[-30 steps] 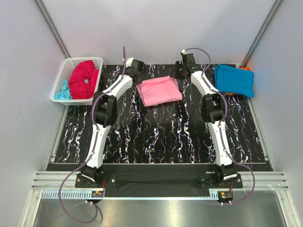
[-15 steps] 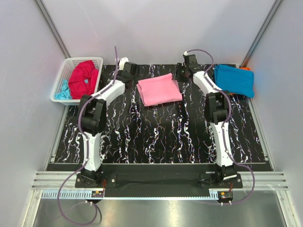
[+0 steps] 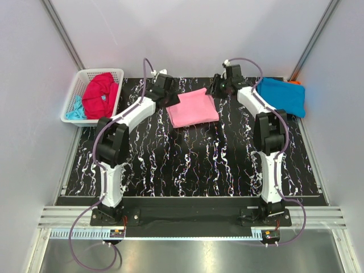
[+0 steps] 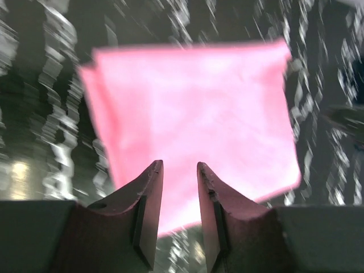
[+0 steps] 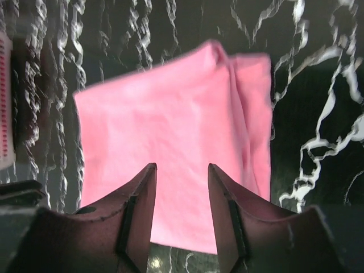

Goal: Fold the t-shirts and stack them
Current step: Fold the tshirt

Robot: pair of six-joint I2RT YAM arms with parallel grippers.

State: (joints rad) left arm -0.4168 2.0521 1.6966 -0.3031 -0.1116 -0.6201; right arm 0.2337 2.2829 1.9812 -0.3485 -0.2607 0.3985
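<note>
A folded light pink t-shirt [image 3: 193,109] lies flat at the back middle of the table. My left gripper [image 3: 170,100] hovers at its left edge, open and empty; the left wrist view shows the shirt [image 4: 193,108] beyond the gripper [image 4: 177,166]. My right gripper [image 3: 216,89] is at the shirt's far right corner, open and empty; the right wrist view shows the shirt [image 5: 170,125] under the gripper [image 5: 181,167]. A folded bright blue t-shirt [image 3: 280,95] lies on an orange one [image 3: 294,83] at the back right. A crimson red t-shirt [image 3: 101,94] and a pale aqua one [image 3: 74,109] are in the basket.
The white lattice basket [image 3: 79,79] stands on the table's back left corner. The black marbled table [image 3: 187,165] stretches toward the arm bases. Grey walls close in at the back and on both sides.
My left arm's elbow swung left, and its gripper pulled back then came in to the pink shirt's left edge. My right gripper rose slightly. The shirts have not moved.
</note>
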